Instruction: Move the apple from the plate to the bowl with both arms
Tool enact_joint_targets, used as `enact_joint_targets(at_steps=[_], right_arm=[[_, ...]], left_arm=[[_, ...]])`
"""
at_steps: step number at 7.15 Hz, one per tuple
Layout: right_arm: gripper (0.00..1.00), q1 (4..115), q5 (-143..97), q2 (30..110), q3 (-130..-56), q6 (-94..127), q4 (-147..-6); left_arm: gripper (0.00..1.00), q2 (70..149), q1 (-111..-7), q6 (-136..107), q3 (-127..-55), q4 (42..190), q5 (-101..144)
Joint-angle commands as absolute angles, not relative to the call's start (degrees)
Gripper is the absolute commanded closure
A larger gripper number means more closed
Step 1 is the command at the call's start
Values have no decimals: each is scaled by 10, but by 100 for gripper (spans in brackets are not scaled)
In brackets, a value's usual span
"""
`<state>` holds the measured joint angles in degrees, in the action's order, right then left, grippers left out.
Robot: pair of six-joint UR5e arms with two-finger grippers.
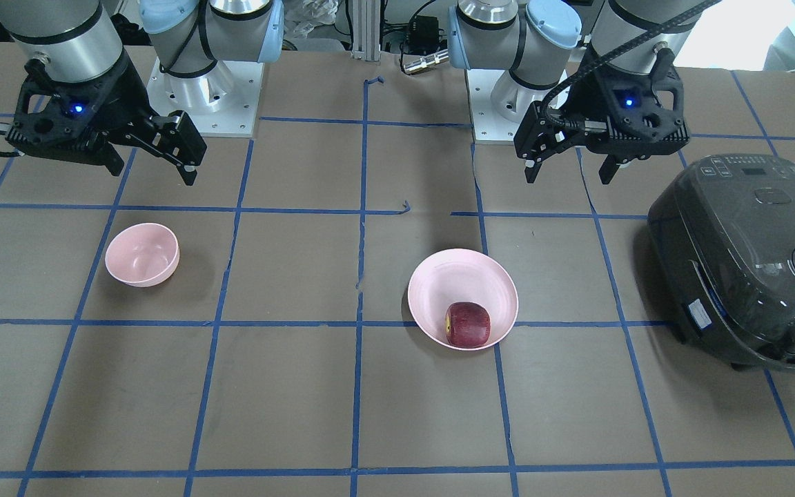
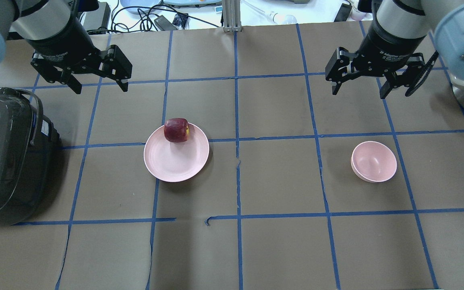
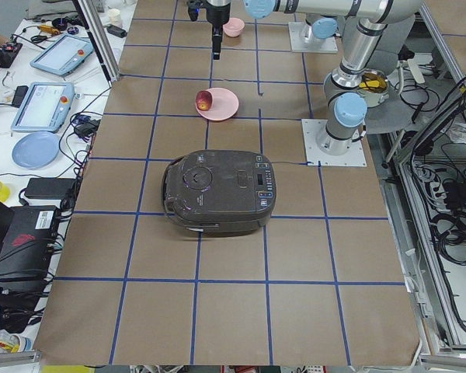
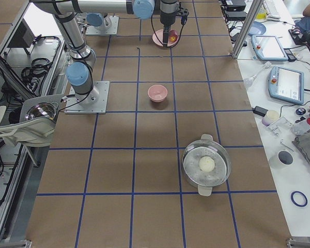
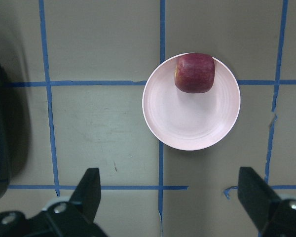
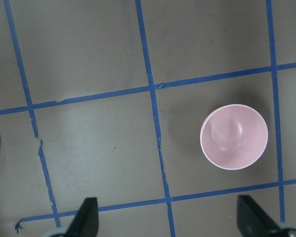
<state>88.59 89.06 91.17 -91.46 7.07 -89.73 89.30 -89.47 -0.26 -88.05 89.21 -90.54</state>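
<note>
The dark red apple [image 2: 176,130] lies on the far edge of the wide pink plate [image 2: 175,161], left of the table's middle; both also show in the left wrist view, apple [image 5: 194,73] and plate [image 5: 187,118]. The small deep pink bowl [image 2: 373,161] stands empty on the right and shows in the right wrist view [image 6: 234,137]. My left gripper [image 2: 101,86] is open and empty, raised beyond and left of the plate. My right gripper [image 2: 359,92] is open and empty, raised beyond the bowl.
A dark grey rice cooker [image 2: 2,157] stands at the table's left end, left of the plate. A steel pot with a glass lid [image 4: 206,165] stands at the right end. Blue tape lines grid the brown table top.
</note>
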Motion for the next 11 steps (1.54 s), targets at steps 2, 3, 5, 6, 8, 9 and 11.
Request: enact_joint_targets(at_steps=[2,3,5,6,8,9,11], right_arm=[[0,886,892,911,-914,70,-883],[0,886,892,911,-914,70,-883],[0,878,892,904,-914,56,-896],[0,875,900,902,-915,32,-896],[0,840,946,870,-915,15,-896],[0,792,958,849,-916,-17,-891],[0,707,929,804,-953,-208,-902]], left_arm=[[0,907,-906,-3,-880,889,-907],[0,905,-911,-3,-879,889,-907],[0,915,-912,-3,-886,866,-905],[0,938,-912,-2,-892,803,-899],[0,975,-913,-9,-898,792,-902],[0,997,-915,-12,-903,780,-899],[0,1045,-925,-11,-965,653,-900]])
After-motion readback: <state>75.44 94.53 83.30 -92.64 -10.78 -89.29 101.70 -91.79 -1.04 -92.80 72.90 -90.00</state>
